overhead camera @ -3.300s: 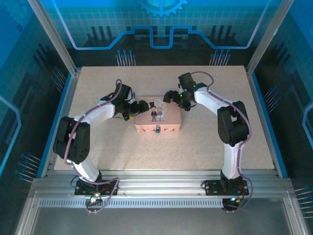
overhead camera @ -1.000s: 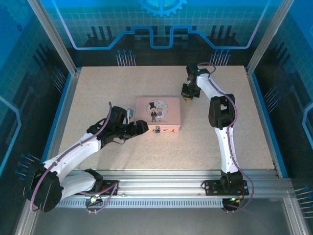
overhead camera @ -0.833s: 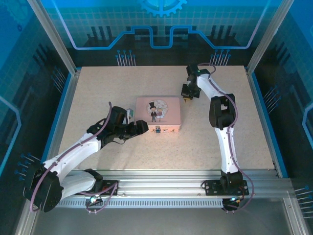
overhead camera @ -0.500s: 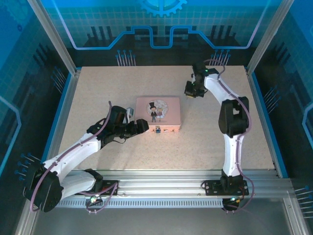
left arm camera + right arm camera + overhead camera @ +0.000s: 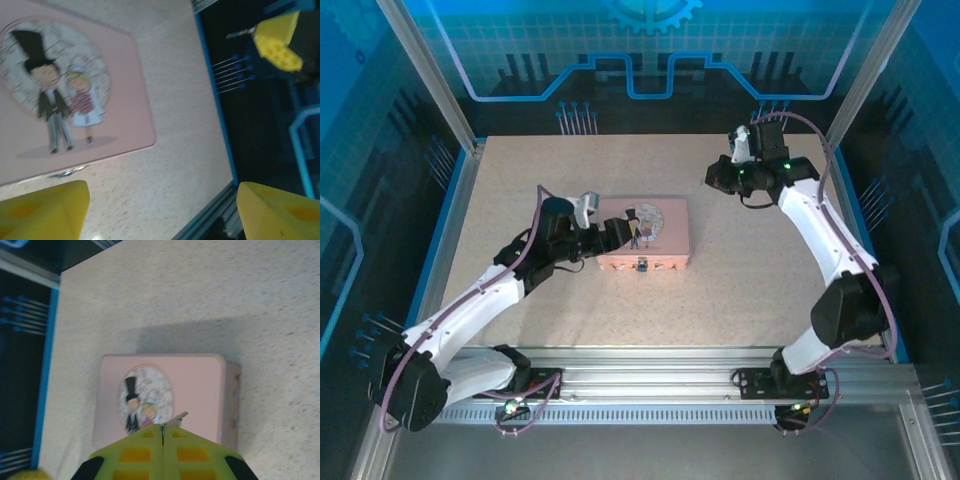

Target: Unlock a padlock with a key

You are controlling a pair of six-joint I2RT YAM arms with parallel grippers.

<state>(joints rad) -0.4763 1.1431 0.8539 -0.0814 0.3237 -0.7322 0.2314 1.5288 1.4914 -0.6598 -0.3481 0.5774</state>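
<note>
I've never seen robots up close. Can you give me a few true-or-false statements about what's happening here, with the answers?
1. The left gripper is wide open. True.
2. The right gripper is empty. False: it is shut on the key, whose tip pokes out.
3. The padlock sits at the near side of the pink box. True.
4. The key is in the padlock. False: the right gripper holds it away from the box.
</note>
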